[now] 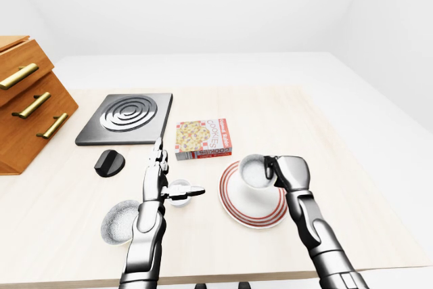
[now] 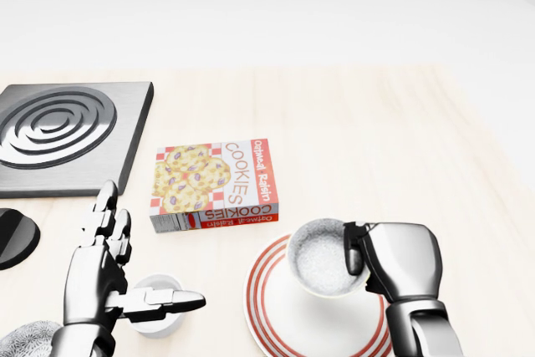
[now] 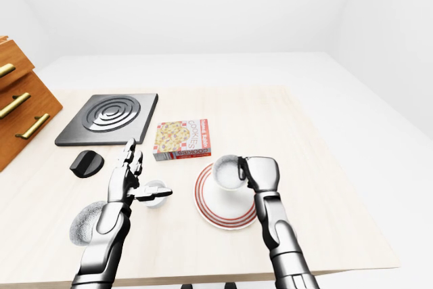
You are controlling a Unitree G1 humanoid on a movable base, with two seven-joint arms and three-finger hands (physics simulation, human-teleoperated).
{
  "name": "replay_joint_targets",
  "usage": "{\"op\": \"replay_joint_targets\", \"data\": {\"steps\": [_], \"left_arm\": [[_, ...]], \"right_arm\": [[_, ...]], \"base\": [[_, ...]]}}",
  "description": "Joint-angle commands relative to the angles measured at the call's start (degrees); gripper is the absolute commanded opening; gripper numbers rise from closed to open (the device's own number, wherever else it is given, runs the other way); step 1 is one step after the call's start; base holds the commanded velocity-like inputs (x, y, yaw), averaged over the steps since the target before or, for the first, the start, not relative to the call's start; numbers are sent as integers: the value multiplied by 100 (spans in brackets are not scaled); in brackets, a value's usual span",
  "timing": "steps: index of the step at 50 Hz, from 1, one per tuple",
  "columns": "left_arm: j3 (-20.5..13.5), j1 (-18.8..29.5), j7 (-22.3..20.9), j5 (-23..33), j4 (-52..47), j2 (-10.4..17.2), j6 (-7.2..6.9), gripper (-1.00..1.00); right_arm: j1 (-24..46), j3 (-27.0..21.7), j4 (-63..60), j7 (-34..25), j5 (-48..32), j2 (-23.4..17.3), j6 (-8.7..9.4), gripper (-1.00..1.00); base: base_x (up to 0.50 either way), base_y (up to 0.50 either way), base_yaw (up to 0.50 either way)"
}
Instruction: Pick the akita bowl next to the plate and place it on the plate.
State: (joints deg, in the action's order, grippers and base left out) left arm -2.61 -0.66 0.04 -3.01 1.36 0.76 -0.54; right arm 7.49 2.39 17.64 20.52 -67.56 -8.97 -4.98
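White walls and a white floor surround a pale wooden counter (image 2: 401,140) that fills the head view.

Low on the right of that view, the right hand (image 2: 401,261) is clenched on the rim of the akita bowl (image 2: 322,258). One dark digit hooks inside the bowl's right edge and the rest of the hand wraps the outside. The bowl is white and speckled inside, with its mouth facing up. It sits over the upper part of the plate (image 2: 280,311), a white one with red rings, and covers part of the plate's top rim. Whether the bowl's base touches the plate cannot be told.

Just above and left of the plate, a box of oatmeal raisin cookies (image 2: 213,183) lies flat, near the bowl but apart from it.

At the lower left, the left hand (image 2: 100,277) is released. Its fingers point straight up the view and its thumb stretches right across a small white cup (image 2: 157,323). It holds nothing.

A second speckled bowl (image 1: 120,223) stands beside that arm, near the counter's bottom edge in the left-eye view. Further up the left side lie a black knob (image 1: 109,163) and a square metal burner plate (image 2: 63,135) with ringed grooves. A wooden drawer unit (image 1: 27,106) with brass handles stands at the far left.
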Motion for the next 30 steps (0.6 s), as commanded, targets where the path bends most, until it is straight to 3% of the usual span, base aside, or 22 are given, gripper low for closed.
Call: {"op": "replay_joint_targets", "data": {"steps": [1, 11, 17, 24, 30], "left_arm": [[6, -10, 3, 6, -32, -2, -15, 100], [-6, 9, -13, -3, 68, 4, 58, 100], [1, -8, -6, -8, -16, -1, -19, 100], [-3, 8, -8, -3, 52, 0, 42, 100], [2, 0, -2, -2, 2, 1, 7, 100]], "right_arm": [[-5, -145, 34, 138, 1018, 70, -2, -100], [-8, -165, 46, 196, 964, 35, -2, -100], [26, -131, 220, 435, 785, -3, -2, -100], [-1, -106, 271, 598, 611, -28, -2, -100], [0, -99, 342, 668, 554, -35, -2, -100]], "base": [[0, 0, 0], [0, 0, 0], [0, 0, 0], [0, 0, 0], [0, 0, 0]]}}
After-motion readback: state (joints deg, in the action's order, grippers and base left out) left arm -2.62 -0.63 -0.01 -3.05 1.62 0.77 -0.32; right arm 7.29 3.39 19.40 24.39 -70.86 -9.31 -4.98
